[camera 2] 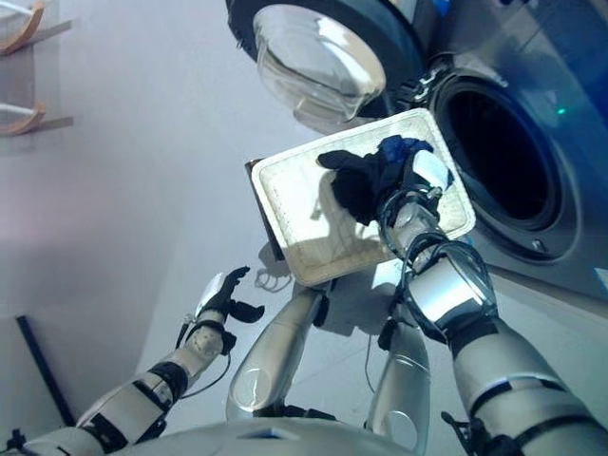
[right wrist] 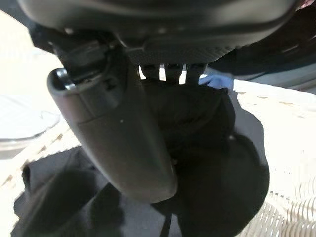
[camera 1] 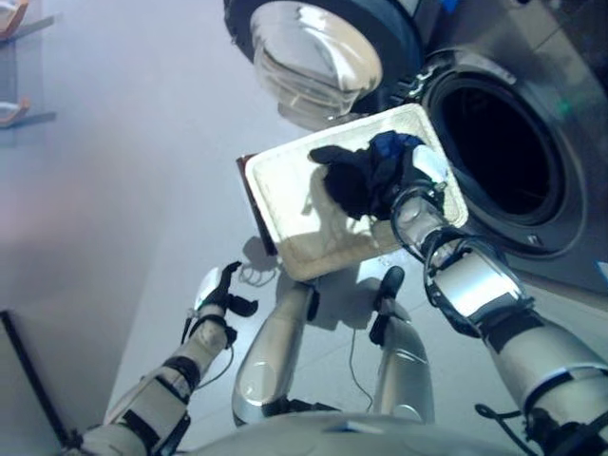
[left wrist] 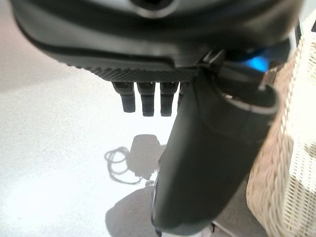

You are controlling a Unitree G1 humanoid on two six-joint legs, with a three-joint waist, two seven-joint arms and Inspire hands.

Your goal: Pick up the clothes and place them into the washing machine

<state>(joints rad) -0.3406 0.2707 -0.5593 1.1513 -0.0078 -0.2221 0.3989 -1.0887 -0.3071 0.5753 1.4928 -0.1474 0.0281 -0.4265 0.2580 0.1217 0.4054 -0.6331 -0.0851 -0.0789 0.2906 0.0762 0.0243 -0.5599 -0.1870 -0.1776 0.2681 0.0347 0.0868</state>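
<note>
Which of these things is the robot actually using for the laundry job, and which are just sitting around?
Part of the job:
- dark clothes in the wicker basket
- right hand, down on the clothes
- washing machine, its door open

Just around:
- left hand, open and idle over the floor
- wooden rack at the far left

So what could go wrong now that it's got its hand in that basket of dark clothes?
The right hand is down in the dark clothes in the white basket; whether its fingers have a firm hold can't be seen, so the cloth might slip free. A trailing piece could also snag on the basket's rim. And the washing machine's open door hangs close beside the drum opening, so the arm could bump it.
</note>
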